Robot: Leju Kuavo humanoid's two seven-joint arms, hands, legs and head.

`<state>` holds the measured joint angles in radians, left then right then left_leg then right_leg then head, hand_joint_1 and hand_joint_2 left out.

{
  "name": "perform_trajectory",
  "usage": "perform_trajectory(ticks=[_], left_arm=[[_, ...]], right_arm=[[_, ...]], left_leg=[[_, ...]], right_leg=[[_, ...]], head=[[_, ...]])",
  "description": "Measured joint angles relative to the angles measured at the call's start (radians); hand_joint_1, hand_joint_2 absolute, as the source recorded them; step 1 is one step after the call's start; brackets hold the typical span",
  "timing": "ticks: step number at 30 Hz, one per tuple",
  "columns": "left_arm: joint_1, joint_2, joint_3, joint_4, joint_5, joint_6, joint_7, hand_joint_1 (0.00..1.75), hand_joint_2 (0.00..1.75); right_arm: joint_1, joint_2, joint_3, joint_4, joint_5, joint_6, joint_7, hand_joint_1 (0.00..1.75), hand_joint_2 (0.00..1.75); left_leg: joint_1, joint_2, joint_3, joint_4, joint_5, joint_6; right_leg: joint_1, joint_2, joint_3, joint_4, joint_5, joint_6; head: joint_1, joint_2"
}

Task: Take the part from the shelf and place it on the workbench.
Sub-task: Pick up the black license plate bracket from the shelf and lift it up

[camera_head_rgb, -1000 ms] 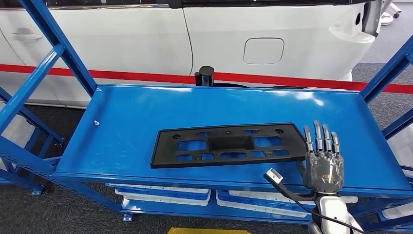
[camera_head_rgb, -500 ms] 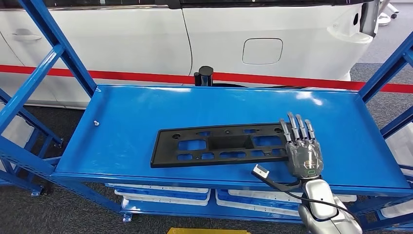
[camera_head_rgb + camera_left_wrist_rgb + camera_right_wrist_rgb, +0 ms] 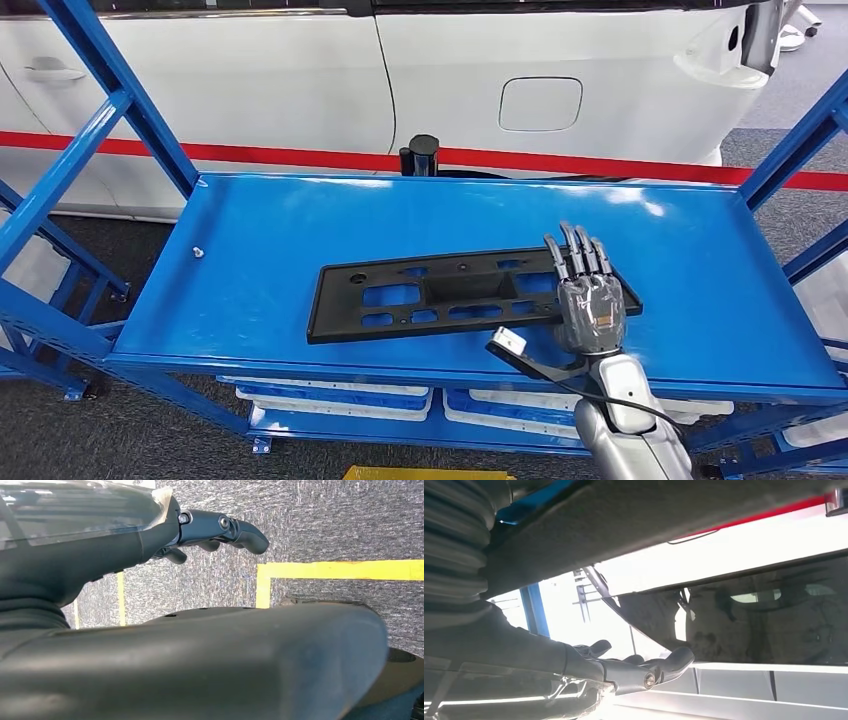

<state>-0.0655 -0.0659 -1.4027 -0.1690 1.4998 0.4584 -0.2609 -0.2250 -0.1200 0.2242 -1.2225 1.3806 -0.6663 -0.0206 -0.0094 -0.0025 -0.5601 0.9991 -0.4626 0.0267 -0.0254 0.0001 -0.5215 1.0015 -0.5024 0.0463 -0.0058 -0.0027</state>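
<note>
**Right hand now over the part's right end**

Since a second ago the right hand (image 3: 590,305) has shifted left from beside the part (image 3: 450,293) to lie over its right end, and the part has slid slightly leftward.

Head view: one black flat part lies on the blue shelf (image 3: 260,230), near the front edge, with broad bare blue surface behind it and on both sides. One small screw (image 3: 198,252) sits near the left edge. The hand points forward, fingers straight and close together, back upward; whether it grips the part I cannot tell.

Left wrist view: the left hand (image 3: 210,530) hangs above grey carpet, fingers loosely curled, holding nothing.

Right wrist view: the fingers (image 3: 664,666) extend flat.
</note>
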Motion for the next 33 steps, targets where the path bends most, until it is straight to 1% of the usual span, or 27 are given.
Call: perform_trajectory(ticks=[7, 15, 16, 17, 19, 20, 21, 24, 29, 33], left_arm=[[-0.001, -0.001, 0.0, 0.0, -0.001, 0.0, 0.001, 0.0, 0.0], [-0.001, -0.001, 0.0, 0.0, -0.003, -0.001, 0.003, 0.0, 0.0], [-0.001, -0.001, 0.0, 0.0, -0.003, -0.001, 0.003, 0.0, 0.0], [-0.002, -0.001, 0.0, 0.0, -0.004, -0.001, 0.003, 0.0, 0.0], [-0.002, -0.001, -0.001, 0.0, -0.008, 0.0, 0.003, 0.0, 0.0], [-0.002, -0.001, -0.001, 0.0, -0.009, 0.001, 0.003, 0.0, 0.0], [-0.003, -0.002, -0.002, 0.0, -0.01, 0.001, 0.003, 0.0, 0.0], [-0.004, -0.003, -0.002, 0.0, -0.01, 0.002, 0.003, 0.0, 0.0], [-0.005, -0.004, -0.003, 0.0, -0.011, 0.002, 0.004, 0.0, 0.0], [-0.005, -0.004, -0.003, 0.0, -0.012, 0.002, 0.006, 0.0, 0.0]], right_arm=[[-0.01, 0.028, -0.008, 0.014, 0.005, -0.003, -0.001, 0.0, 1.75], [-0.034, 0.035, -0.027, 0.053, -0.009, 0.002, -0.002, 0.0, 1.75], [-0.037, 0.036, -0.03, 0.06, -0.01, 0.002, -0.001, 0.13, 1.75], [-0.042, 0.036, -0.034, 0.068, -0.01, 0.002, 0.0, 0.38, 1.75], [-0.054, 0.036, -0.046, 0.092, -0.011, 0.0, 0.002, 1.09, 1.75], [-0.061, 0.036, -0.053, 0.106, -0.012, -0.002, 0.003, 1.32, 1.75], [-0.07, 0.037, -0.06, 0.123, -0.012, -0.005, 0.004, 1.44, 1.75], [-0.099, 0.037, -0.081, 0.175, -0.014, -0.012, 0.003, 1.52, 1.75], [-0.128, 0.037, -0.11, 0.235, -0.012, -0.021, 0.003, 1.52, 1.75], [-0.138, 0.037, -0.117, 0.255, -0.01, -0.024, 0.002, 1.52, 1.75]], left_leg=[[0.0, 0.0, 0.0, 0.0, 0.0, 0.0], [0.0, 0.0, 0.0, 0.0, 0.0, 0.0], [0.0, 0.0, 0.0, 0.0, 0.0, 0.0], [0.0, 0.0, 0.0, 0.0, 0.0, 0.0], [0.0, 0.0, 0.0, 0.0, 0.0, 0.0], [0.0, 0.0, 0.001, 0.0, 0.0, 0.0], [0.0, 0.001, 0.001, 0.0, 0.0, 0.0], [0.0, 0.003, 0.003, 0.0, 0.0, 0.0], [-0.001, 0.005, 0.001, 0.0, 0.002, 0.001], [-0.001, 0.005, -0.001, 0.001, 0.008, 0.003]], right_leg=[[0.0, 0.0, 0.0, 0.0, 0.0, 0.0], [0.0, 0.0, 0.0, 0.0, 0.0, 0.0], [0.0, 0.0, 0.0, 0.0, 0.0, 0.0], [0.0, 0.0, 0.0, 0.0, 0.0, 0.0], [0.0, 0.0, 0.0, 0.0, 0.0, 0.0], [0.0, 0.0, 0.0, 0.0, 0.0, 0.0], [0.0, 0.001, 0.001, 0.0, 0.001, 0.0], [0.0, 0.003, -0.003, -0.001, 0.002, -0.002], [0.0, 0.005, -0.007, -0.001, 0.007, -0.006], [0.0, 0.005, -0.01, -0.002, 0.013, -0.003]], head=[[0.0, 0.0], [0.0, 0.0], [0.0, 0.0], [0.0, 0.0], [0.0, 0.0], [0.0, 0.0], [0.0, 0.0], [0.0, 0.0], [0.0, 0.0], [0.0, 0.0]])
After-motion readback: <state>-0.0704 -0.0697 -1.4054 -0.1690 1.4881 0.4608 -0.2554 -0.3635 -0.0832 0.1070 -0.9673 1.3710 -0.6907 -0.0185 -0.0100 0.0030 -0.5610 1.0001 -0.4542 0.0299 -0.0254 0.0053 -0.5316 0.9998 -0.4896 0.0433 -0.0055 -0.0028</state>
